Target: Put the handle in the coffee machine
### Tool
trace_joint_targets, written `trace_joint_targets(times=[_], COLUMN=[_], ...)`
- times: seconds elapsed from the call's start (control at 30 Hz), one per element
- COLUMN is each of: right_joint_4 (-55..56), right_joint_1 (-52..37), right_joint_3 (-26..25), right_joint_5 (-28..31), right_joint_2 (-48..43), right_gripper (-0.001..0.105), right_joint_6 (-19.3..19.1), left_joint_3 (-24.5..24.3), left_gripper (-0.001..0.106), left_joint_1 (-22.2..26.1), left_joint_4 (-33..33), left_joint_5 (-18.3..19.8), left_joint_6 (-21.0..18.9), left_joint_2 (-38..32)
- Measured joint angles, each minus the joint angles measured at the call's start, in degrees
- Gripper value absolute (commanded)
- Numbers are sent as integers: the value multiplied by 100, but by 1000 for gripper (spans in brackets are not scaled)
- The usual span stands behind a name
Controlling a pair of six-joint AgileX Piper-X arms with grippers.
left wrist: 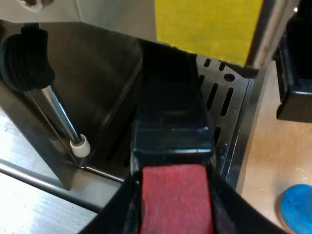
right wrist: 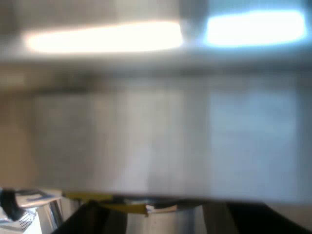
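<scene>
The holder's dark handle [left wrist: 170,112] reaches in under the espresso machine [left wrist: 97,63], above the slotted drip tray [left wrist: 229,97]. Its red end [left wrist: 176,187] sits closest to me, and my left gripper [left wrist: 174,204] is shut on it, a black finger pressed on each side. The metal basket end is hidden behind the handle, under the machine's front, where a yellow patch [left wrist: 209,24] shows. My right gripper [right wrist: 165,222] hangs close against a pale blurred surface [right wrist: 161,141], with a strip of metal and yellow just beyond it.
A steam wand [left wrist: 58,112] with a ribbed black knob and white tip hangs beside the handle. A blue tamper [left wrist: 298,207] lies on the wooden table near the drip tray's corner. A black boxy object [left wrist: 296,73] stands beyond the tray's edge.
</scene>
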Motion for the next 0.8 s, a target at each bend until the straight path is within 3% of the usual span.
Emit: trace_joint_targets(times=[0.2,0.27,0.3,0.37,0.47,0.53,0.57,0.8], right_joint_4=[0,0,0,0,0,0,0,15], right_joint_1=[0,0,0,0,0,0,0,-16], right_joint_3=[0,0,0,-5,-5,-5,-5,-5], right_joint_5=[0,0,0,0,0,0,0,0], right_joint_2=[-1,-1,-1,-1,-1,-1,-1,-1], right_gripper=[39,39,39,39,39,39,39,39], right_joint_6=[0,0,0,0,14,16,16,-3], left_joint_3=[0,0,0,0,-15,-24,-42,-113], left_gripper=[6,21,23,52,64,64,64,64], left_joint_1=[0,0,0,0,24,35,33,33], left_joint_4=[0,0,0,0,-32,-57,-233,-313], left_joint_5=[0,0,0,-48,-47,-47,-89,41], left_joint_6=[-28,-115,-139,-429,-661,-722,-1043,-1155], left_joint_2=[0,0,0,-11,-16,-26,-58,-113])
